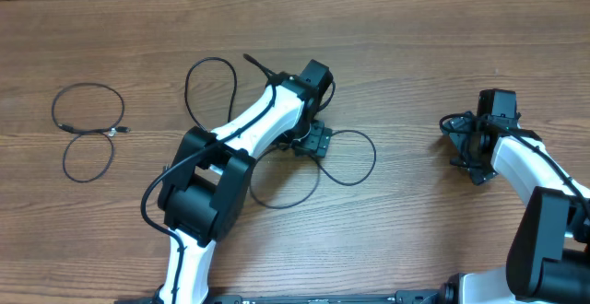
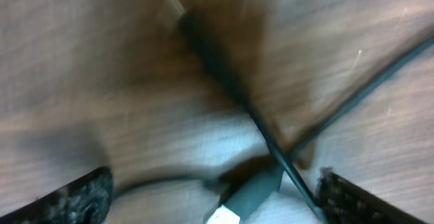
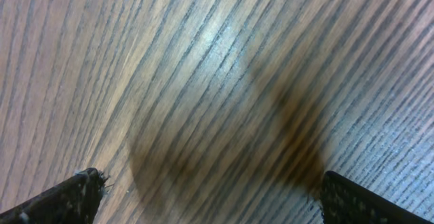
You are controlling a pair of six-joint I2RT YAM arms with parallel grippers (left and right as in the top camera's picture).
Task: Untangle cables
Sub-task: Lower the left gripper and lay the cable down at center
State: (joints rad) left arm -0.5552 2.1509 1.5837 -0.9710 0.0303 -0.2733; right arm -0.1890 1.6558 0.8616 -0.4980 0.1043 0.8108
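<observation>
Wood-grain table [image 1: 415,46] runs edge to edge under both arms. Out at nine o'clock a small cable [image 1: 88,133] lies on its own in two stacked loops. Its silver tip [image 1: 120,131] points toward three o'clock, well apart from everything else.

Near the middle, the tangled cables [image 1: 372,152] spread in loose loops around the left gripper [image 1: 313,143]: one at ten o'clock of it, one at three, and one at seven. The white left arm [image 1: 258,120] reaches across them. From the left wrist, that gripper [image 2: 213,198] stands wide. Two black cords cross on the wood between its fingers [image 2: 74,197], and a plug [image 2: 247,195] lies at six o'clock. The view is blurred, and nothing looks pinched.

Over at three o'clock of the table the right gripper [image 1: 470,152] is low over the wood. Its wrist view shows the right gripper [image 3: 210,198] spread wide, with only wood grain between the fingertips [image 3: 352,200].
</observation>
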